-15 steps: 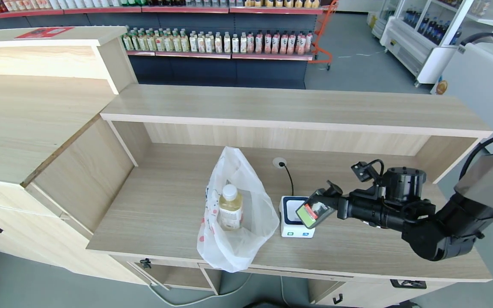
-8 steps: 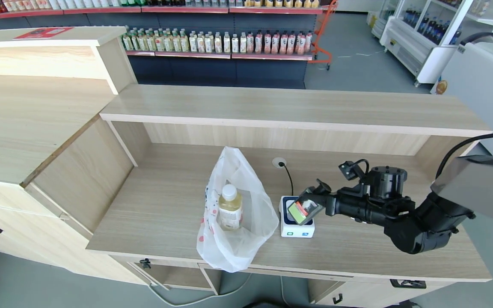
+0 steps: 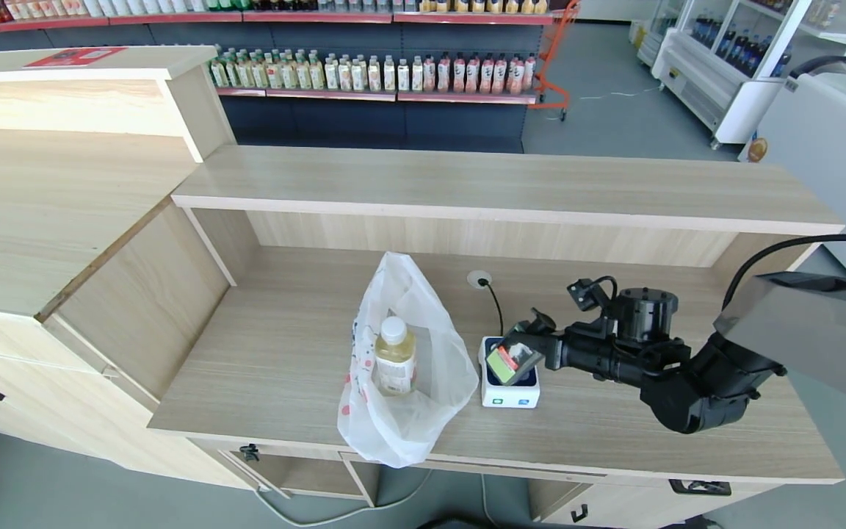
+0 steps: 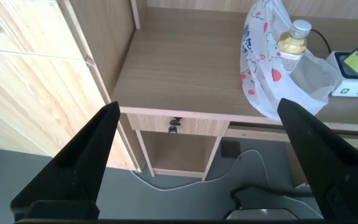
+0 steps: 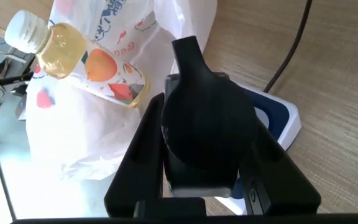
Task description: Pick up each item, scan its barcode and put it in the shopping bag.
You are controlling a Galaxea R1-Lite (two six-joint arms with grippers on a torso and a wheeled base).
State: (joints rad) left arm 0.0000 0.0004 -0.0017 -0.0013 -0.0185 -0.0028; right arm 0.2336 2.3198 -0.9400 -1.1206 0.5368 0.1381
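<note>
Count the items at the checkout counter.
2: a bottle stands inside the shopping bag; a packet sits in the right gripper above the scanner. Bag folds may hide others.

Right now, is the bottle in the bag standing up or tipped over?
Standing up. The bottle is vertical inside the shopping bag, with its white cap at the top and the label below it.

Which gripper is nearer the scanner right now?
Right. The right gripper holds a pack just above the scanner; the left gripper is open off the counter front edge, past the bag from it.
</note>
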